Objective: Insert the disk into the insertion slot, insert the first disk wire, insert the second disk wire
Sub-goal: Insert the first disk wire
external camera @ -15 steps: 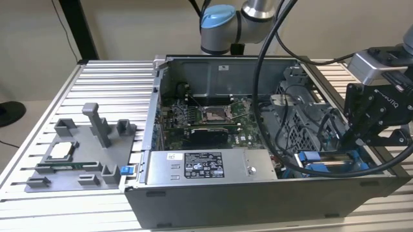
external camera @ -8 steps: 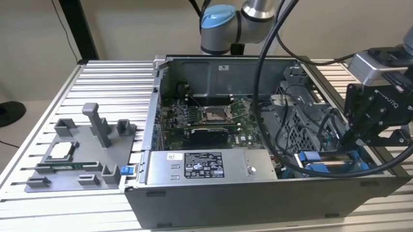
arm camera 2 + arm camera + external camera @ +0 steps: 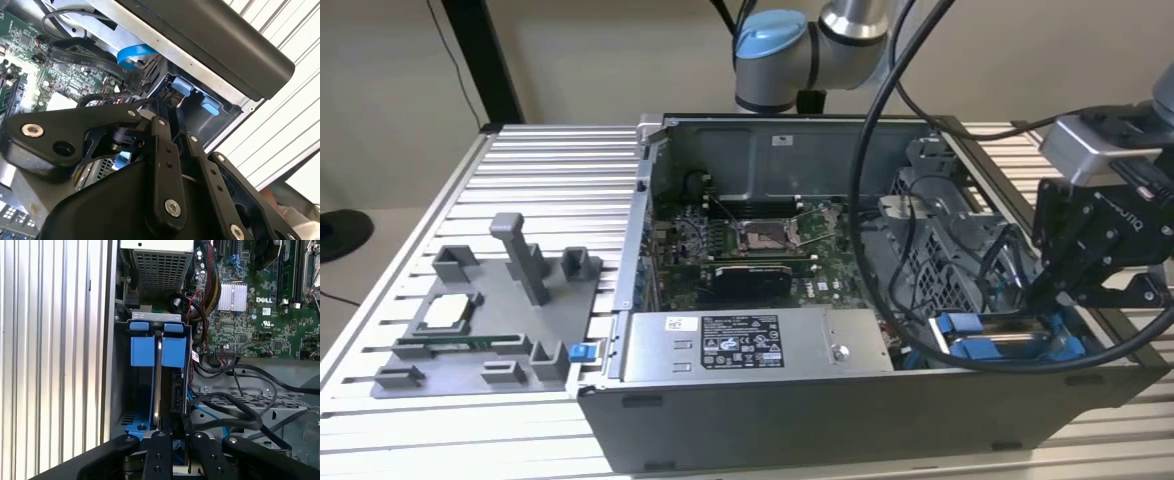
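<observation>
You have the black gripper (image 3: 175, 434) closed beside the end of the flat silver metal disk (image 3: 158, 380) in its bright blue plastic frame, standing on edge inside the grey blue-railed insertion slot (image 3: 120, 370).

Count on the bench (image 3: 547, 170): one open computer case (image 3: 854, 420), one grey fixture plate (image 3: 480, 335), one robot arm (image 3: 781, 50). Inside the case: one motherboard (image 3: 761, 235), one power supply box (image 3: 747, 345), one disk (image 3: 158, 385), two blue tabs (image 3: 142, 351).
</observation>
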